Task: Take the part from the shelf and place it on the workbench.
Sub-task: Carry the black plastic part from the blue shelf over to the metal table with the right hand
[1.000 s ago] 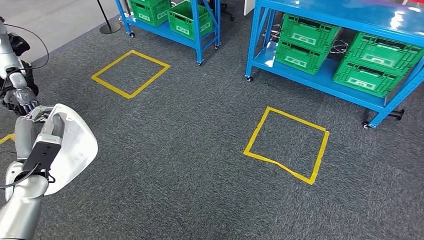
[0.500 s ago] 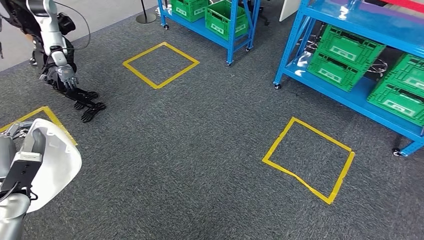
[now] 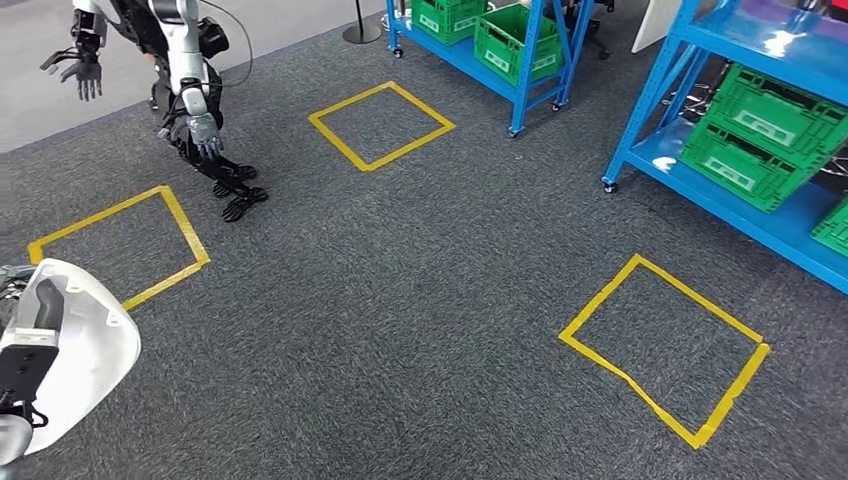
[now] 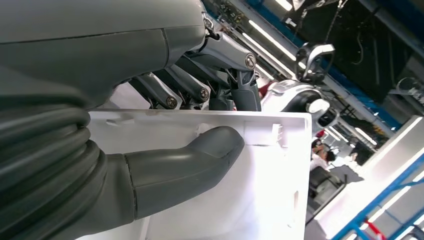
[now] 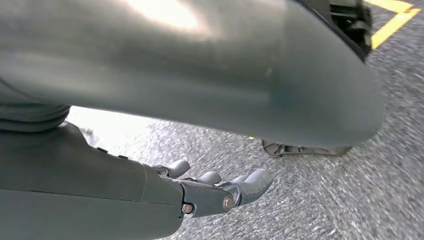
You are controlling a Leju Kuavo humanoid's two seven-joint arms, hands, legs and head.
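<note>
The carrying step was in hand: the left hand (image 4: pixel 165 150) held the white part (image 3: pixel 75 350) low at the robot's left side, fingers (image 4: pixel 210 150) clamped on its edge. The right hand (image 5: pixel 215 192) hung loosely curled, holding nothing. Next — finding the table and walking there.

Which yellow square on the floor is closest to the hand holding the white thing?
The yellow square at the far left, right beside the white part in the left hand. The other two squares lie farther right.
</note>
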